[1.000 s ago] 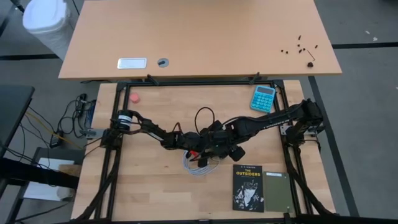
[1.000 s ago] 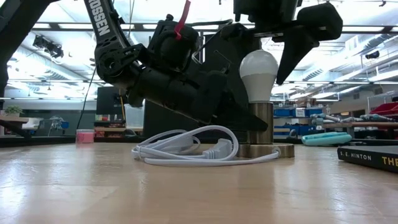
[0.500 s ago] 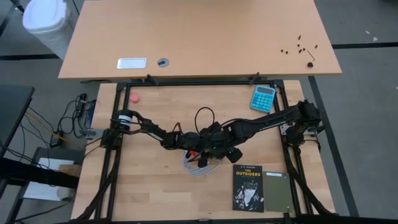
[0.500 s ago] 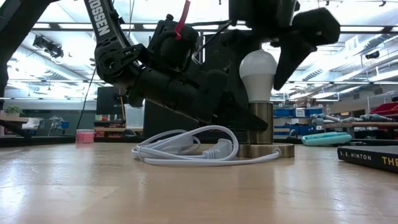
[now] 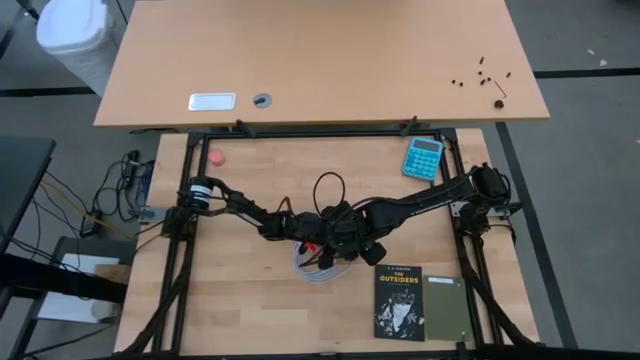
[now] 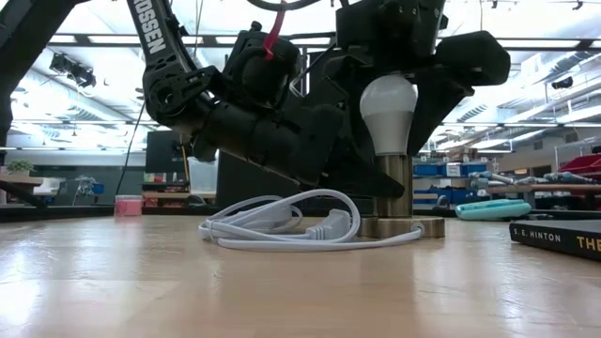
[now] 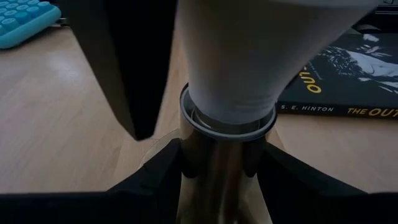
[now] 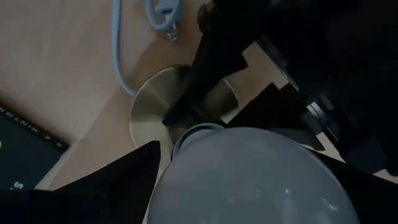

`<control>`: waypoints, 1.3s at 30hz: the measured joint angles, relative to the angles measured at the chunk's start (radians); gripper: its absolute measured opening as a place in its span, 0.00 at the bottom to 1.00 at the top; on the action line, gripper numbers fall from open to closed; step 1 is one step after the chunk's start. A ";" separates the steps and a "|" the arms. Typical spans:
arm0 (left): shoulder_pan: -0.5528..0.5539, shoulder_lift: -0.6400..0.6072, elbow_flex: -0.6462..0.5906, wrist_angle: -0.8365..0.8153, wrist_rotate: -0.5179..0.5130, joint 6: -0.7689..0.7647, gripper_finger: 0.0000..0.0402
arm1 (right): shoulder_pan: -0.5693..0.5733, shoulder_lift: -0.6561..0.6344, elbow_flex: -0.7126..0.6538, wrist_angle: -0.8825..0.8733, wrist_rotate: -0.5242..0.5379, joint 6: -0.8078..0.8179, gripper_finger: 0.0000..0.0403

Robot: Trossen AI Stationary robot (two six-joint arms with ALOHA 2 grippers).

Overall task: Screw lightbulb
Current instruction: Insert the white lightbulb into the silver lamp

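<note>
Wooden surface (image 5: 250,290) at centre frame, crowded with both arms meeting over a coiled white cable (image 6: 282,225). Lightbulb (image 6: 389,113) upright in the metal socket (image 6: 394,192), right of centre in the low view, base already seated in the collar. Left pincer (image 7: 217,180) clenched on the socket stem, probably to stop it turning with the bulb. Right pincer (image 6: 418,70) lowered from above, fingers spread wide either side of the glass, not seen pressing on it; likely positioned for another twist. Blue calculator (image 5: 423,157) upper right, book (image 5: 400,300) lower right, both well apart.
</note>
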 joint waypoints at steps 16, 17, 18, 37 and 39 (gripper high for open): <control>0.000 0.000 0.000 -0.001 0.000 0.000 0.46 | -0.002 0.000 0.000 0.004 -0.001 0.009 0.73; 0.000 0.000 0.000 -0.001 0.000 0.000 0.46 | -0.002 0.000 0.000 0.004 -0.001 0.009 0.73; 0.000 0.000 0.000 -0.001 0.000 0.000 0.46 | -0.002 0.000 0.000 0.004 -0.001 0.011 0.73; 0.000 0.000 0.001 -0.001 0.000 -0.002 0.46 | -0.009 0.000 0.042 -0.041 -0.057 0.063 0.72; 0.000 0.000 0.001 -0.001 0.000 -0.002 0.46 | -0.016 0.000 0.043 -0.055 -0.057 0.063 0.72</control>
